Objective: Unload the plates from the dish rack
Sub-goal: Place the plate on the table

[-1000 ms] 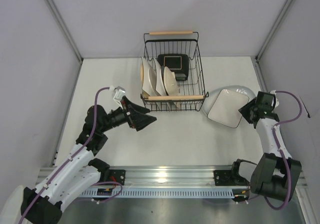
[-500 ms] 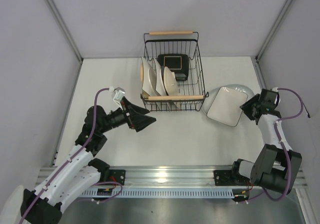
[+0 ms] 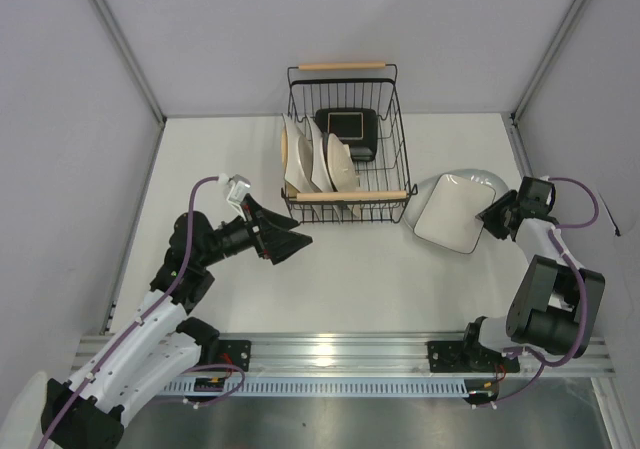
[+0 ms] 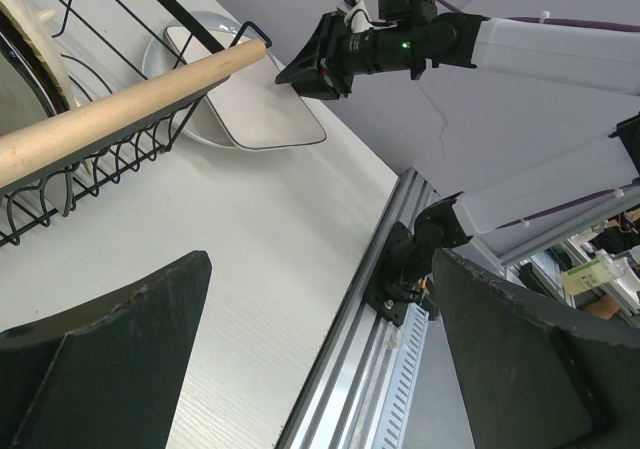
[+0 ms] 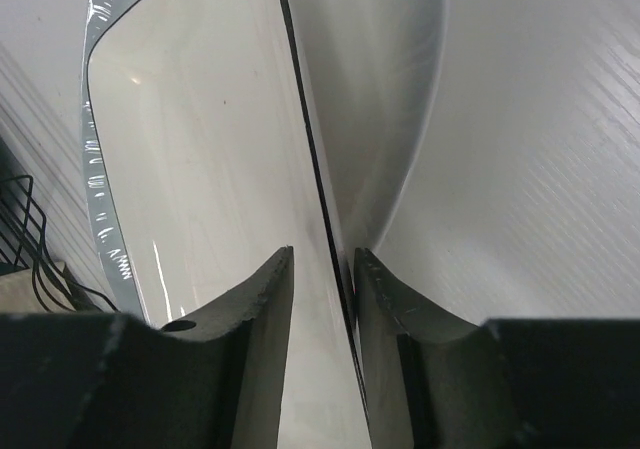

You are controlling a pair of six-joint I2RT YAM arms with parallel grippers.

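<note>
The dish rack (image 3: 400,134) stands at the back centre with three pale plates (image 3: 320,157) upright on its left side and a black square dish (image 3: 347,127) at its back. A white square plate (image 3: 450,214) lies on a grey round plate (image 3: 482,181) on the table right of the rack. My right gripper (image 3: 488,219) straddles the square plate's right rim (image 5: 200,149), slightly open, with a gap at one finger; the grey plate (image 5: 375,89) lies beneath. My left gripper (image 3: 297,241) is wide open and empty, high near the rack's front-left corner.
The rack's wooden front handle (image 4: 130,104) is close ahead of my left gripper (image 4: 322,264). The aluminium rail (image 3: 330,354) runs along the near edge. Grey walls enclose the table (image 3: 340,279) on three sides.
The right arm has lowered its gripper slightly at the square plate's rim. The left arm has not moved.
</note>
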